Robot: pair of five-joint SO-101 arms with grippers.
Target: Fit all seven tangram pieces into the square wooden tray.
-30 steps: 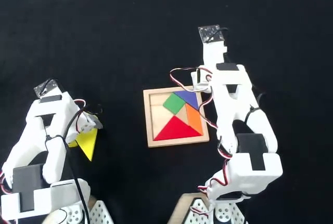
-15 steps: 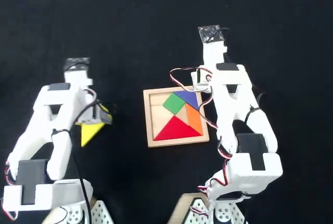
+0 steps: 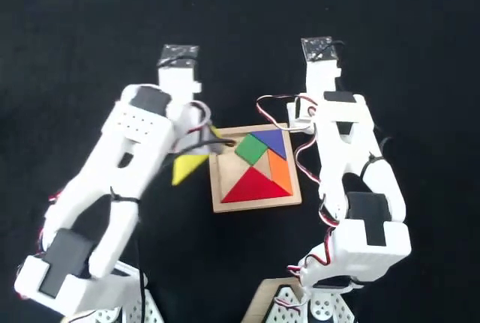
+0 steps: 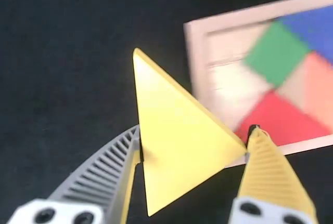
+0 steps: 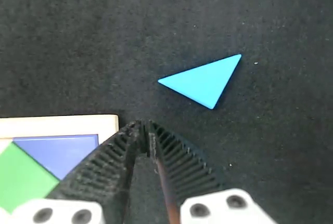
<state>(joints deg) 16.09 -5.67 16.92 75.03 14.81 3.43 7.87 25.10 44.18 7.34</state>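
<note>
From above, the tray (image 3: 217, 188) on the black worktop (image 3: 90, 53) holds green, blue, orange and red pieces. The left arm (image 3: 135, 151) has swung in from the left, bringing the yellow triangle (image 3: 186, 167) beside the tray's left rim.

Left wrist view: the left claw (image 4: 192, 141) clamps the yellow triangle's edges.

Right wrist view: the right claw (image 5: 144, 128) is pinched closed and empty near the tray's corner, with the cyan triangle (image 5: 203, 81) apart from it.

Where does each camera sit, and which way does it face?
High view: fixed above the table, looking down on left arm, right arm and the wooden tray between.
Left wrist view: on the left wrist, looking past the left tool, shut on the yellow triangle, toward the tray.
Right wrist view: on the right wrist, looking past the shut right tool at a light blue triangle and a tray corner.
Shared: all three show the tray; high and left wrist show the yellow triangle.
</note>
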